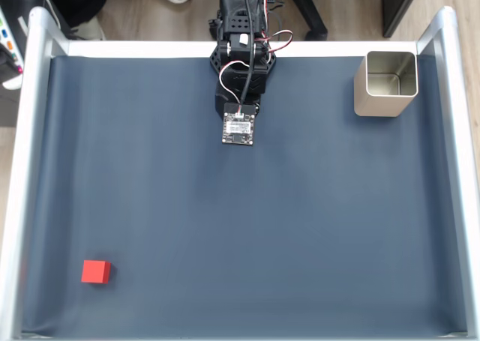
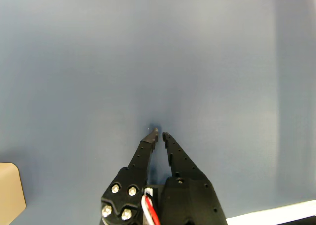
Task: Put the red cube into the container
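Lower left of the fixed view, I judge the red cube (image 1: pixel 96 271) light, rigid; I'd pinch opposite flat faces, though the gripper (image 2: pixel 159 133) is nearly closed, empty.

In the fixed view you have the red cube (image 1: pixel 96 271) lying flat in the lower left of the frame, small and plain-faced. The container (image 1: pixel 385 83), a silvery square tin with rounded corners, stands upright and open-topped in the upper right, well apart from it.
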{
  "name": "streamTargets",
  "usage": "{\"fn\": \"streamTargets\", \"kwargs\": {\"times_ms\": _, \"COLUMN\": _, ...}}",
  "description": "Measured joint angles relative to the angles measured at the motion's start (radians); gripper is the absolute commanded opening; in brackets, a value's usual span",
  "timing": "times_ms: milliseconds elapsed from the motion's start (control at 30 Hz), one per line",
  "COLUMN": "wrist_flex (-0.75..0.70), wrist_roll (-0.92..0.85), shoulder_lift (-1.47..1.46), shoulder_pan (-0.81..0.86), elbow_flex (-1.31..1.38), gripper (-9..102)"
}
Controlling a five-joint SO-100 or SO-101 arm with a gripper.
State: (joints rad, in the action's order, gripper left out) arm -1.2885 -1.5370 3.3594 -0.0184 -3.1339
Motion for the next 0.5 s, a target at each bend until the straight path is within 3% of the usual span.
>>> {"fn": "streamTargets", "kwargs": {"times_ms": 500, "wrist_flex": -0.006, "wrist_roll": -0.023, "shoulder_lift": 0.000, "shoulder_pan": 0.000, "elbow_flex": 0.000, "gripper": 0}}
